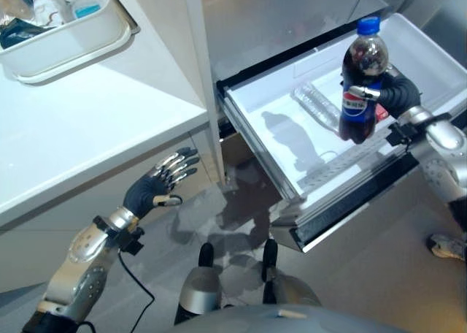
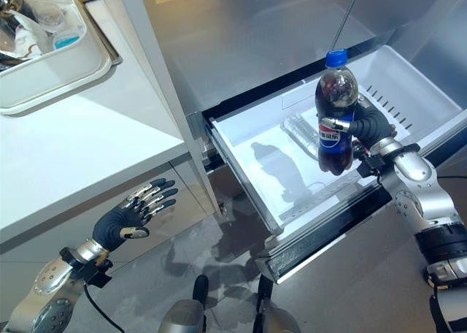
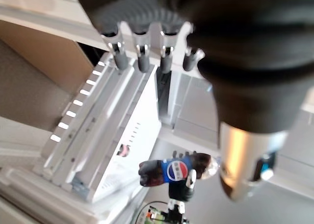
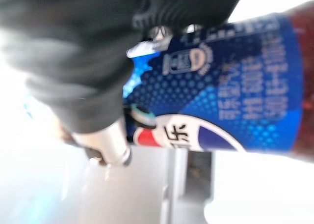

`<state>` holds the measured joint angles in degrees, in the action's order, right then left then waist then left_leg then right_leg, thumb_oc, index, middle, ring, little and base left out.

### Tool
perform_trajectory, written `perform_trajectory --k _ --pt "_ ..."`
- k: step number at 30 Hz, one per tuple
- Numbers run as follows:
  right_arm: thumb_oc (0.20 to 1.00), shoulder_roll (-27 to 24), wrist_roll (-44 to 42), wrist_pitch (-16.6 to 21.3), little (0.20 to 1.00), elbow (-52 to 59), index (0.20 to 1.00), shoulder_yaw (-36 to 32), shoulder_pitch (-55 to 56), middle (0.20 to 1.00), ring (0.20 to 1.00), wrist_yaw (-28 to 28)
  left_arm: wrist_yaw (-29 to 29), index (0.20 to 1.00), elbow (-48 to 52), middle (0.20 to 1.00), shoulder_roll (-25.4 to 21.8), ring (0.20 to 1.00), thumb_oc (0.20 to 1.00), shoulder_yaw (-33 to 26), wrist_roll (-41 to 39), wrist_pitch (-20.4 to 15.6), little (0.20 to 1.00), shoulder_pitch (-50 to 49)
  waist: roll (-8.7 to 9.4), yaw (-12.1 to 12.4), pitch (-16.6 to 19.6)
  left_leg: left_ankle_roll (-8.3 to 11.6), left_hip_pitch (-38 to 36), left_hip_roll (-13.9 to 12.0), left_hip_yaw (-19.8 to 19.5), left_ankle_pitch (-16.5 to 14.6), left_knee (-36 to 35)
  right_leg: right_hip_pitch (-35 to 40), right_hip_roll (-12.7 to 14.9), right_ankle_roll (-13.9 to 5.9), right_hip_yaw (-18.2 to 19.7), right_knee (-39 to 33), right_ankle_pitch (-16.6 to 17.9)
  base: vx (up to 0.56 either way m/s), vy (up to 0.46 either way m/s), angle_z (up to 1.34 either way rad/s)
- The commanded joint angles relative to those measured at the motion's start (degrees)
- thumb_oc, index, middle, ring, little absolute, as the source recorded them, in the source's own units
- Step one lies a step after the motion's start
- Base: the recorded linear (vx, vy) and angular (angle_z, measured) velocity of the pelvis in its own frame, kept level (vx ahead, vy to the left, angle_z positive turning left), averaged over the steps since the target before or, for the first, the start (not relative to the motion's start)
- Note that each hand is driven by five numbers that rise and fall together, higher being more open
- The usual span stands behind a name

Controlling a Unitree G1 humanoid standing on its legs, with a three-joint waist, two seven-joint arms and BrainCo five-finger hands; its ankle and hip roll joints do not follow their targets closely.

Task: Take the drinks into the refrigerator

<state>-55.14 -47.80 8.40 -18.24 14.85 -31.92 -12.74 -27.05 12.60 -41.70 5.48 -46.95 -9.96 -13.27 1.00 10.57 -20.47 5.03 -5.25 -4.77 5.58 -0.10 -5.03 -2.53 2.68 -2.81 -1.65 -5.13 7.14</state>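
Observation:
A dark cola bottle (image 1: 361, 85) with a blue cap and blue label hangs upright over the pulled-out white refrigerator drawer (image 1: 271, 132). My right hand (image 2: 371, 125) is shut on the bottle's middle, and the label (image 4: 230, 101) shows close up in the right wrist view. A clear plastic bottle (image 2: 300, 134) lies on its side inside the drawer, just left of the held one. My left hand (image 1: 157, 183) hovers open below the counter edge, left of the drawer, holding nothing.
A white counter (image 1: 80, 121) runs along the left, with a white tray (image 1: 69, 44) of items at its back. The refrigerator's steel door (image 2: 241, 33) stands behind the drawer. A person's shoe (image 1: 446, 245) shows on the floor at the right.

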Motion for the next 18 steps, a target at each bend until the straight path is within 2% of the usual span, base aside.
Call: perform_trajectory --k 1,7,13,18 --pt "0.2 -2.53 0.29 5.85 0.2 0.24 0.2 1.25 -13.0 0.2 0.2 0.82 -0.34 1.0 5.11 1.0 -3.13 1.0 1.0 3.11 -1.82 -3.27 1.0 0.67 0.4 2.2 1.77 -1.39 2.4 0.13 -3.97 0.16 0.3 -2.07 5.3 -5.76 -5.17 10.34 -4.35 0.0 0.0 0.0" --pt "0.2 -1.06 4.57 3.94 0.2 -2.53 0.2 5.6 -13.78 0.2 0.2 0.34 0.04 1.0 5.87 1.0 -4.12 1.0 1.0 3.61 -1.3 -3.62 1.0 1.02 0.08 2.44 0.59 -1.43 3.35 0.09 -4.12 0.53 0.35 -3.03 5.41 -5.79 -5.21 10.5 -4.07 -0.03 -0.001 0.01" --pt "0.2 0.18 13.32 0.85 0.2 -8.76 0.2 11.26 -14.53 0.2 0.2 0.19 0.42 1.0 6.31 1.0 -5.78 1.0 1.0 4.12 -0.02 -3.91 1.0 1.84 0.13 2.78 -1.3 -1.46 4.76 0.03 -4.31 1.05 0.61 -4.31 5.26 -5.73 -5.39 11.0 -3.8 -0.04 -0.007 0.0" --pt "0.2 1.45 17.17 -0.66 0.2 -8.99 0.2 13.63 -13.86 0.2 0.2 -0.76 0.89 1.0 6.83 1.0 -6.81 1.0 1.0 3.81 0.91 -4.04 1.0 1.88 0.32 2.7 -1.98 -1.49 5.14 -0.09 -4.36 1.11 0.68 -4.74 5.25 -5.73 -5.29 11.03 -3.64 -0.01 0.002 0.01"
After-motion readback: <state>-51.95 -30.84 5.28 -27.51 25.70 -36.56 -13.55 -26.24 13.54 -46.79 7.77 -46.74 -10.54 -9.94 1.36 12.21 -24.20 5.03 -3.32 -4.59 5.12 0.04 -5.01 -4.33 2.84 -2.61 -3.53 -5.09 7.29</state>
